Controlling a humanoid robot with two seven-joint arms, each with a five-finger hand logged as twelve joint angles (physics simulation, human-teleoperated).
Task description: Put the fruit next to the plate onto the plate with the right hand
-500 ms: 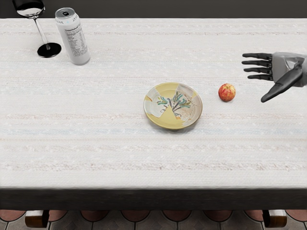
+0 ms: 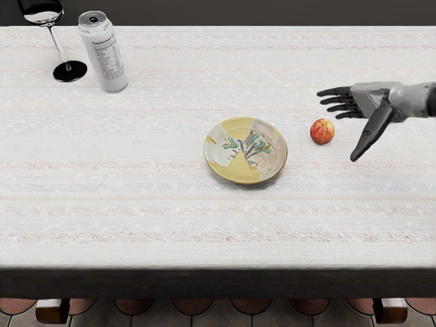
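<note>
Apple (image 2: 322, 131) on the worktop (image 2: 204, 225), just right of the plate (image 2: 212, 151).
We judge it light, firm, smooth and apt to roll, best cupped around its middle; our right hand (image 2: 366, 104) hovers near, fingers spread, holding nothing.

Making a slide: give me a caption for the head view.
Open right hand beside the apple, which lies on the table next to the yellow plate.

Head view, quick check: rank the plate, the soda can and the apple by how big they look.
1. plate, the widest footprint.
2. can, tall but narrower; it stands farther back, so its true size is unsure.
3. apple, clearly the smallest.
</note>
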